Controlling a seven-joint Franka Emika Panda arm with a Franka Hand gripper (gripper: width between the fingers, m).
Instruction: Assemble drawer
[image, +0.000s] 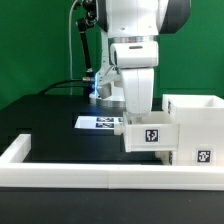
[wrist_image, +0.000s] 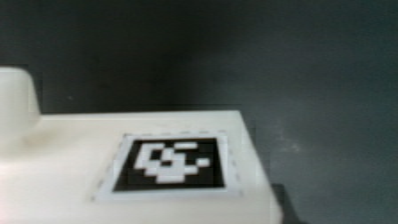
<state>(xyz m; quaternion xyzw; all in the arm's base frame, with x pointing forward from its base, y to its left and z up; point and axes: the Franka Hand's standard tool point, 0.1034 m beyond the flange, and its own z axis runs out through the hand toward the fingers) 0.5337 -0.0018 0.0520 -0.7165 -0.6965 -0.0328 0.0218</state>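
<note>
A small white tray (image: 148, 135) with a black-and-white tag on its front is held off the table, its right end against the tall white case (image: 196, 118), which carries its own tag low on the front. My gripper (image: 128, 118) comes down onto the tray's left end and appears shut on its wall; the fingertips are hidden by the tray. The wrist view shows the tray's tagged face (wrist_image: 173, 160) very close and blurred, with no fingers in sight. The second tray shows beneath the first.
The long white rail (image: 90, 177) runs along the front of the black table and turns back at the exterior view's left (image: 16, 150). The marker board (image: 98, 122) lies flat behind the tray. A green wall stands behind.
</note>
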